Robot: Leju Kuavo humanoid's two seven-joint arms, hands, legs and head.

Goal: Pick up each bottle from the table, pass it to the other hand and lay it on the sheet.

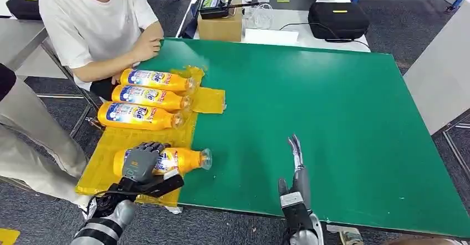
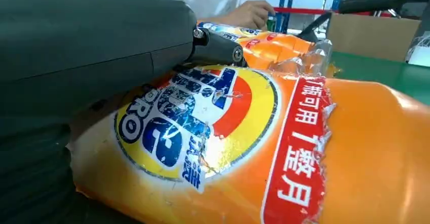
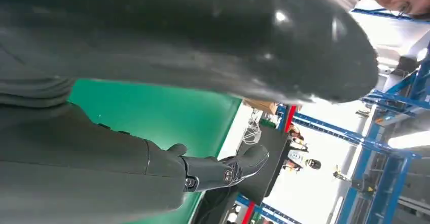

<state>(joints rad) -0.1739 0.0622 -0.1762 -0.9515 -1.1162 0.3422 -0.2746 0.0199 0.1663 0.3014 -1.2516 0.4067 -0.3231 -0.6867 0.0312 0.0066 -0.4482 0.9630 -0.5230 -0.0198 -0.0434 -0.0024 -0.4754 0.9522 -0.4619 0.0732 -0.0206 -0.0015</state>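
Observation:
A yellow sheet (image 1: 108, 141) covers the green table's (image 1: 332, 117) left edge. Three orange Tide bottles (image 1: 148, 96) lie side by side on it, necks toward the table's middle. A fourth orange bottle (image 1: 188, 159) lies on the sheet's near part, and my left hand (image 1: 141, 161) grips its labelled body from above. In the left wrist view that bottle (image 2: 243, 148) sits close under my left hand (image 2: 76, 46), with a finger over its far side. My right hand (image 1: 296, 164) hovers over the table's near edge, right of the sheet, fingers (image 3: 223, 171) straight and holding nothing.
A seated person in a white shirt rests a hand (image 1: 145, 48) on the table's far left corner, close to the sheet. Another person's beige-trousered leg (image 1: 25, 128) stands at the left. A cardboard box (image 1: 220, 26) and a black case (image 1: 338, 19) sit behind the table.

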